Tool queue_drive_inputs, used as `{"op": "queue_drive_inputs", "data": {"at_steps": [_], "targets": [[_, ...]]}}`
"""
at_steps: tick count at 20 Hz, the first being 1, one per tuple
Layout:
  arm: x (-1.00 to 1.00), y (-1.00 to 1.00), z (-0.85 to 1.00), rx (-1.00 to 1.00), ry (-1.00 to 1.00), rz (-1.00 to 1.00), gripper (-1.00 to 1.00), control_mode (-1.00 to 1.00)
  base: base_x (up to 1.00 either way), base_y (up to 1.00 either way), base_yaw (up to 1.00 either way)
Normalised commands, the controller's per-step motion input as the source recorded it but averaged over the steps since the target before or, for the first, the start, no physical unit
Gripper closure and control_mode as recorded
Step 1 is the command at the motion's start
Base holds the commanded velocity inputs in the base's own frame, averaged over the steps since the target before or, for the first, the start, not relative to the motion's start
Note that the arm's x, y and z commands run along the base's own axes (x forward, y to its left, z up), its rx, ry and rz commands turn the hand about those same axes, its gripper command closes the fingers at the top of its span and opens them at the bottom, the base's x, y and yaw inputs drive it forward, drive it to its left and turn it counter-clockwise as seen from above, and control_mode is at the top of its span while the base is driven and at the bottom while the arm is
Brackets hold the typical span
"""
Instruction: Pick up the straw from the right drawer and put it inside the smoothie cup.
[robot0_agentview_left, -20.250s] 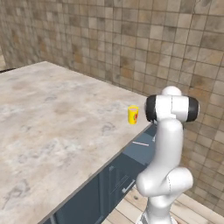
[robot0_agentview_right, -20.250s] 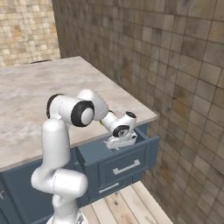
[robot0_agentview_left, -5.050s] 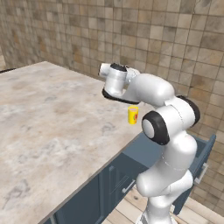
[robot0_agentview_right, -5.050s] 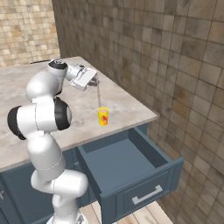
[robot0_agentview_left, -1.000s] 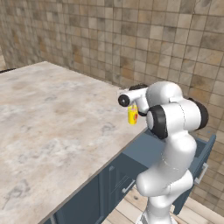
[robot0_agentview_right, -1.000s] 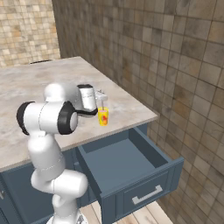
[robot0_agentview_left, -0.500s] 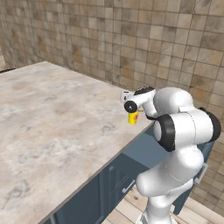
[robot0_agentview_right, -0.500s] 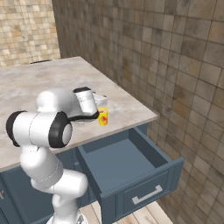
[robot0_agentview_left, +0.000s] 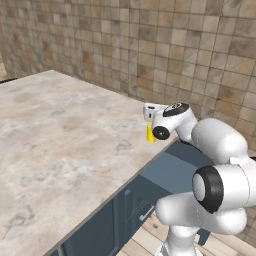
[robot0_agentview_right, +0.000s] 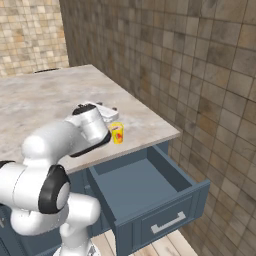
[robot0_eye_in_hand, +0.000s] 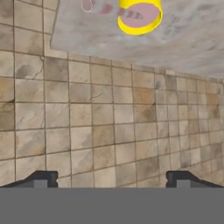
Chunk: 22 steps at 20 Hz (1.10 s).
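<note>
Counter (robot0_agentview_left: 65, 135): broad slab, mottled beige-grey stone look, matte, square corner by the wall. Walls (robot0_agentview_right: 200, 75): small square tiles in tan and brown, dark grout, on both sides of the corner. Wood-plank floor (robot0_agentview_left: 145, 235) below.

Smoothie cup (robot0_agentview_right: 117, 133): short yellow cylinder with a red-orange mark, upright on the counter near its corner edge, directly above the drawer. In the hand view the cup's open mouth (robot0_eye_in_hand: 139, 15) shows a pinkish inside; the straw (robot0_eye_in_hand: 105, 8) reads as a pale pink stick running from the cup's mouth out past its rim.

Right drawer (robot0_agentview_right: 145, 200): slate-blue, pulled out below the cup, flat front, slim silver bar handle, bare inside.

Gripper (robot0_eye_in_hand: 111, 178): fingers spread wide, released, nothing between them, just beside the cup.
</note>
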Motion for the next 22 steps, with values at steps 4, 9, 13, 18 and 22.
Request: {"op": "queue_drive_inputs", "data": {"at_steps": [4,9,13,18,22], "targets": [[-0.37,0.28,0.78,-0.01,-0.01,0.01,-1.00,-1.00,0.00,0.00,0.00],[-0.15,0.48,0.81,-0.06,0.02,0.02,-1.00,-1.00,0.00,0.00,0.00],[-0.09,0.53,0.40,-0.07,0.01,0.03,-1.00,-1.00,0.00,0.00,0.00],[-0.14,0.52,0.10,-0.02,0.00,0.01,-1.00,-1.00,0.00,0.00,0.00],[-0.19,0.52,0.00,-0.01,0.00,0.00,-1.00,-1.00,0.00,0.00,0.00]]}}
